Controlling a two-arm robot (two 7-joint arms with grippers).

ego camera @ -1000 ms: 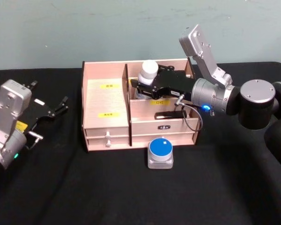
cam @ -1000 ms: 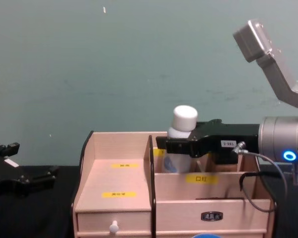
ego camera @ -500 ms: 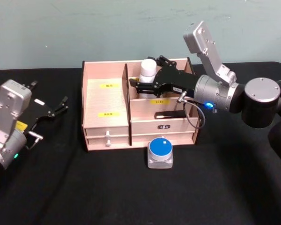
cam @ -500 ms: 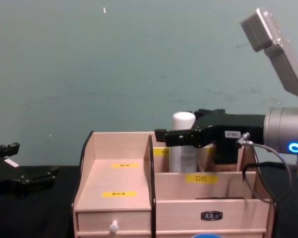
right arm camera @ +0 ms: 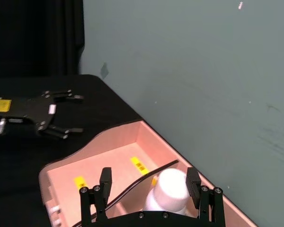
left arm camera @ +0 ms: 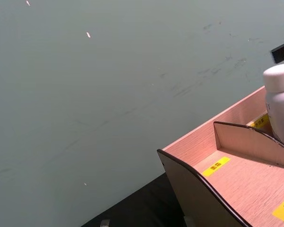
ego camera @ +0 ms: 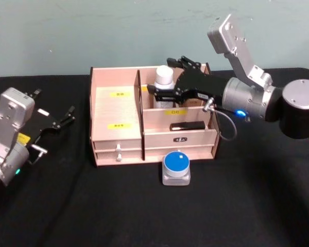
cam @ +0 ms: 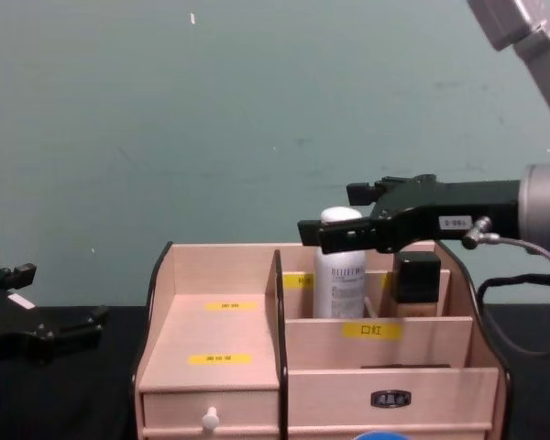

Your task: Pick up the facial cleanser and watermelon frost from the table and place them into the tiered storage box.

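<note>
Right gripper point(ego camera: 163, 93), jaws spread and empty, straddles the facial cleanser point(ego camera: 164, 76), letting it stand inside the tiered storage box point(ego camera: 116, 110); left gripper point(ego camera: 62, 119) idles beside.

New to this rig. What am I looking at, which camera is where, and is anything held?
A two-armed robot works at a black table. The head view looks down from its head, the chest view looks across from lower down, and each wrist view rides on one arm. On the table stands a wooden tiered storage box, with a small blue-topped container in front. A white bottle stands upright in a back compartment. The right gripper is open, a finger either side of the bottle's cap, not touching, so nothing is held. The left gripper is parked, open, at the table's left.
</note>
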